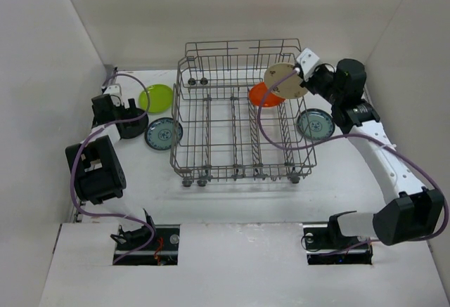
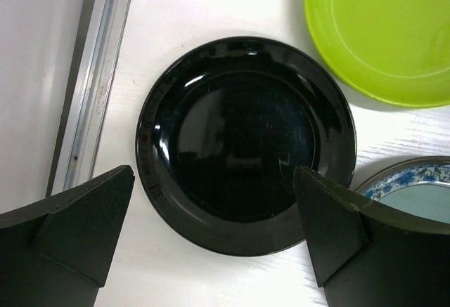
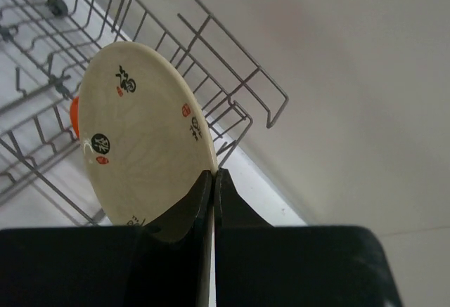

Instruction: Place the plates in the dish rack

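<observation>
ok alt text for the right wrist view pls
The right gripper is shut on the rim of a cream plate with small printed marks, holding it on edge at a corner of the grey wire dish rack. A sliver of an orange plate shows behind the cream plate's left edge.

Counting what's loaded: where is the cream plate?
Cream plate: top view, pinched in the right hand over the dish rack's far right corner, by the orange plate.

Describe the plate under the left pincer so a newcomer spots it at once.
Left of the dish rack, three plates lie on the table. The black plate is farthest from the rack, under the open left pincer: plain and glossy, unlike the lime green plate and patterned teal plate.
</observation>
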### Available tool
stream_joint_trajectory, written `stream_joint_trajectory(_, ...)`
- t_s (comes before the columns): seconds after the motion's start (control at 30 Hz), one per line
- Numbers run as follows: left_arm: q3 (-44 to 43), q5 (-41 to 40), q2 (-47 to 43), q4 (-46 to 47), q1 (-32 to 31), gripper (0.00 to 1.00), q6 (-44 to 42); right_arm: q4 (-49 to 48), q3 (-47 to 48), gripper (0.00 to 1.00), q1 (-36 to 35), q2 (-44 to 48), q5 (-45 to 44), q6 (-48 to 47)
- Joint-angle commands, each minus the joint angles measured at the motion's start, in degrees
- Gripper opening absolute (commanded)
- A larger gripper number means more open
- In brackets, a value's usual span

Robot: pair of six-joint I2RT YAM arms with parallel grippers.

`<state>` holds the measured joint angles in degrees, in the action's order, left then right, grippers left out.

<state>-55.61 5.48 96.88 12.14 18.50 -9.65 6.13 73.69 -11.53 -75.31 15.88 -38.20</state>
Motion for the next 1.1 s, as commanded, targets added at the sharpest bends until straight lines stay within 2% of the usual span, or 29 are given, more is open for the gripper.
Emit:
stream_joint_trajectory(0.0,0.6,1.2,-2.5,3.0,0.4,1.0,-0.2,-5.4,-2.7,0.0,-2.5,3.3,3.5,-14.9)
stream_joint_trajectory(0.23,1.0,1.2,-2.7,3.6,0.8,1.0,0.2,-5.5,-9.3,0.0,-5.9,5.2,11.4,-34.7)
stream_joint_trajectory(0.47,1.6,0.9,-2.8,4.5,0.9,1.0,0.4,-6.7,-9.6,0.0,-6.5,2.1,14.7,-43.9)
stream_joint_trajectory(0.7,2.0,0.7,-3.1,4.9,0.9,1.0,0.6,-10.9,-9.6,0.0,-10.5,-1.9,9.3,-42.1)
stream_joint_trajectory(1.07,1.9,0.6,-3.1,5.1,0.9,1.0,0.9,-13.8,-16.2,0.0,-13.6,-2.7,5.7,-41.0)
